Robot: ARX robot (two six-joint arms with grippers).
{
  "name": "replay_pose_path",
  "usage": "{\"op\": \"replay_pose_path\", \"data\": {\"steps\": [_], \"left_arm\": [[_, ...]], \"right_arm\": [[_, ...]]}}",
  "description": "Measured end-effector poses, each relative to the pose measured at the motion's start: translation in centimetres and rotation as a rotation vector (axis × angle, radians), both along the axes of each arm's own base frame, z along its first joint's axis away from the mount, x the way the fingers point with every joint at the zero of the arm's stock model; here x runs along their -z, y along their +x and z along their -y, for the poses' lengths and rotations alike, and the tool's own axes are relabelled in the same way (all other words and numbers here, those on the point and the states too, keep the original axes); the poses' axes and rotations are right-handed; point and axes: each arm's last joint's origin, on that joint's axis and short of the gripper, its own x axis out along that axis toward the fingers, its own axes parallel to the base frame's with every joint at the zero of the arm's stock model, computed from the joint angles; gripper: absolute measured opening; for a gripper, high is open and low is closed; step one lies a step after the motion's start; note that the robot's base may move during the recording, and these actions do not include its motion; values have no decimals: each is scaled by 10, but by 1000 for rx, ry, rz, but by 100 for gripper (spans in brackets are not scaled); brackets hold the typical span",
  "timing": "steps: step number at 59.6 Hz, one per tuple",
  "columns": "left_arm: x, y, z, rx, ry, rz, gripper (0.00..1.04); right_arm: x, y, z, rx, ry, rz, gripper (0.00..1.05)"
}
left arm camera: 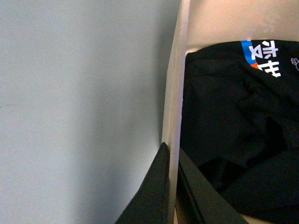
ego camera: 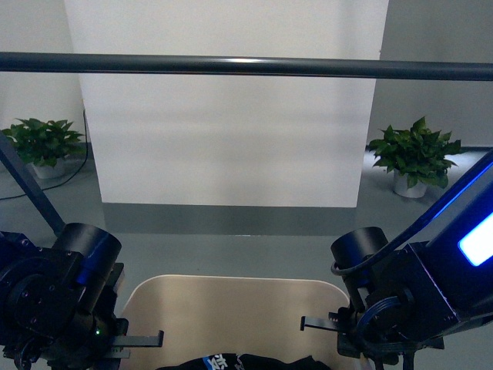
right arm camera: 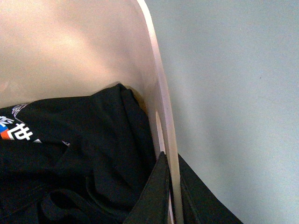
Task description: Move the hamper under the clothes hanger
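Wrist views: my left end effector (left arm camera: 172, 148) and right end effector (right arm camera: 172, 155) clamp the hamper (left arm camera: 172, 84) by its rim, lower frame; stiff, light, probably slick.

The hamper (right arm camera: 154, 70) is clamped at its rim by the right gripper (right arm camera: 171, 161), one dark finger inside the wall, one outside. A black garment (right arm camera: 93, 154) with printed lettering is seen inside the hamper; grey floor (right arm camera: 233, 93) is seen outside it.
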Motion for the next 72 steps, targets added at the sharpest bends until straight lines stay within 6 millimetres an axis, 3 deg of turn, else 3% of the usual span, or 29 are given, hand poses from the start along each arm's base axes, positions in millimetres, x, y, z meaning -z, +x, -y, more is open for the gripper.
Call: {"op": "replay_pose_path", "data": {"steps": [34, 42, 60, 72], "left_arm": [[16, 1, 8, -4, -10, -9, 5], [19, 2, 9, 0, -25, -14, 24], [19, 3, 13, 16, -58, -19, 64], [18, 5, 11, 15, -63, -10, 91]], "right_arm": [[10, 1, -3, 9, -12, 34, 3], [11, 1, -3, 11, -10, 36, 3], [26, -3, -1, 51, 22, 7, 43], [19, 0, -2, 51, 33, 36, 70]]}}
